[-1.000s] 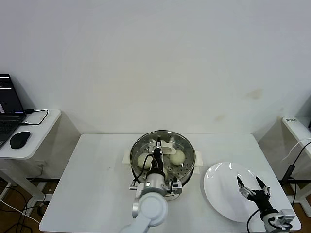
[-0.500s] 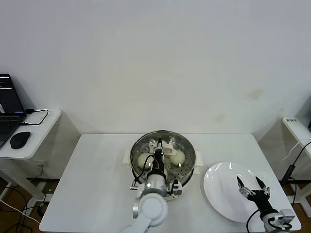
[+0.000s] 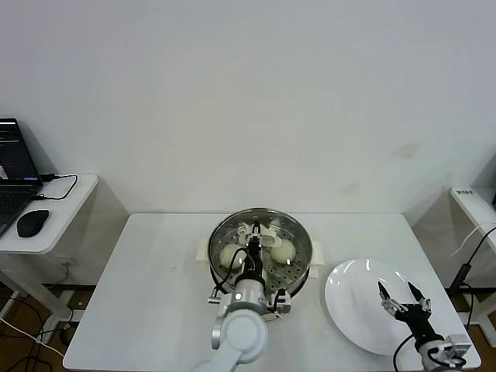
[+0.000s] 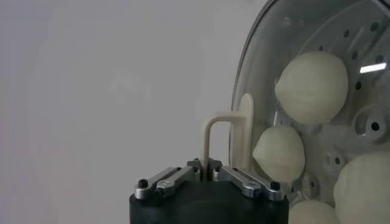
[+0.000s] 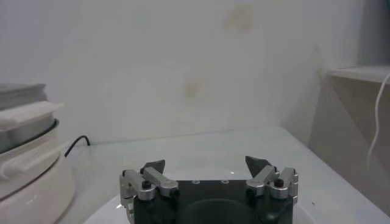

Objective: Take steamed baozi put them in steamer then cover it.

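The steamer (image 3: 298, 263), a shiny steel pot on a white base, stands mid-table. Several cream-white baozi (image 3: 284, 250) lie on its perforated tray. They also show through the glass in the left wrist view (image 4: 312, 86). My left gripper (image 3: 253, 239) is over the steamer, shut on the cream handle (image 4: 228, 131) of a clear glass lid (image 4: 244, 91) that covers the pot's mouth. I cannot tell whether the lid rests on the rim. My right gripper (image 3: 403, 296) is open and empty above the bare white plate (image 3: 353, 310).
The plate lies at the table's front right, and its rim shows in the right wrist view (image 5: 109, 210) with the steamer's base (image 5: 27, 170) to one side. A side desk with a laptop and a mouse (image 3: 32, 223) stands far left.
My left gripper, holding the lid handle, has shifted very slightly over the steamer. The right arm has not moved.
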You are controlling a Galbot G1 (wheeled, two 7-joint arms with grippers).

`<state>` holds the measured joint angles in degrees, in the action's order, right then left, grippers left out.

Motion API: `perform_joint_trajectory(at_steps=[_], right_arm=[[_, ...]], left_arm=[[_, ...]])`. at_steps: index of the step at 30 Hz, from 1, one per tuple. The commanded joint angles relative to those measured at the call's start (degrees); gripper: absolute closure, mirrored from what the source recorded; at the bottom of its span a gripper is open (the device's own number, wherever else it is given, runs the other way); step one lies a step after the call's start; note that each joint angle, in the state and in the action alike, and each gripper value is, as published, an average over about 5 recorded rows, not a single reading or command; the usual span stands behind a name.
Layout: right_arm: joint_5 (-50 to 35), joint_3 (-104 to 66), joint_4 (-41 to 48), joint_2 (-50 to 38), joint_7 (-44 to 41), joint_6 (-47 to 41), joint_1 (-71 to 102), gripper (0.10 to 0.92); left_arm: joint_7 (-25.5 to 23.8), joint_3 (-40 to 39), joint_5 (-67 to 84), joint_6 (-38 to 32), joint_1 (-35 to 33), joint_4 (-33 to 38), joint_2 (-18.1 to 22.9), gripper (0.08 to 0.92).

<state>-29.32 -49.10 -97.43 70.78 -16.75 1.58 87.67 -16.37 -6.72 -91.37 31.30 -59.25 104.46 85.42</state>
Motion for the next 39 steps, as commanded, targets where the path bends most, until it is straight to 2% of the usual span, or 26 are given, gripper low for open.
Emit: perform_joint_trajectory(at_steps=[1,17,20,34,39], right_arm=[[0.0,-0.1,0.1,0.0,-0.1,0.1,0.1,0.203],[0.0,-0.6,0.3,-0.3,-0.1,0.3,0.6,0.203],[0.0,-0.7,0.3,-0.3,-0.2,0.4,0.8,0.203],[0.1,-0.2,-0.5,-0.4,-0.2,0.2,1.8,0.203],[0.3,1.0,-3.9,-0.3,2.0,-0.5,2.9,0.203]], left_arm=[[-0.3,-0.1,0.4,-0.1,-0.2,2.1,-0.4,0.711],[-0.7,0.4,1.2,-0.6,-2.9,8.8,-2.7,0.247],[-0.6,0.6,1.2,-0.9,-3.8,9.7,-3.0,0.193],[-1.5,3.6,2.3,-2.3,-9.4,17.8,-6.2,0.177],[1.6,9.7,11.6,-5.1,-12.0,23.7,-9.3,0.177]])
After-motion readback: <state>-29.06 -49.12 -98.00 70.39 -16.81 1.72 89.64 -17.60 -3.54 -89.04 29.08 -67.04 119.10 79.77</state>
